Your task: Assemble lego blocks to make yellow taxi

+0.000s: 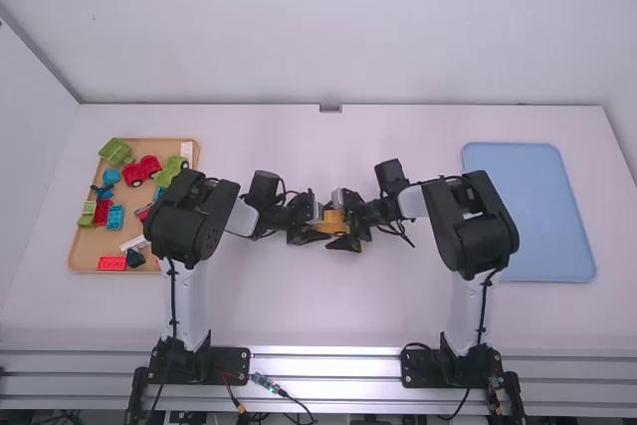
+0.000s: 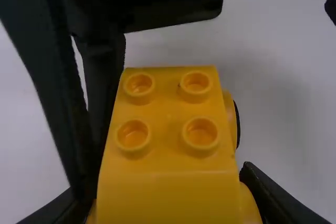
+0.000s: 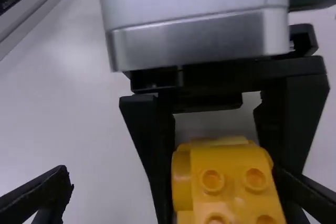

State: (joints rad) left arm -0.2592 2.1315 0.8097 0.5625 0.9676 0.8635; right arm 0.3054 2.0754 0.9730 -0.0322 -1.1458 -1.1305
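Observation:
Near the table's middle my left gripper (image 1: pixel 317 223) is shut on the yellow block build (image 1: pixel 333 222), and my right gripper (image 1: pixel 345 225) stands open around it from the right. In the left wrist view the yellow block build (image 2: pixel 168 145) has four-stud top detail, with a rounded yellow part and dark rim along one side; it fills the space between the fingers of my left gripper (image 2: pixel 164 203). One finger of my right gripper (image 3: pixel 173 192) lies close beside the yellow block build (image 3: pixel 233 174), the other well apart from it; contact is hard to tell.
A wooden tray (image 1: pixel 78 251) with loose red, green, blue and white blocks stands at the left, partly under the left arm. On the right lies a blue tray (image 1: pixel 532 211), close to the right arm's elbow. Both grippers are very near each other.

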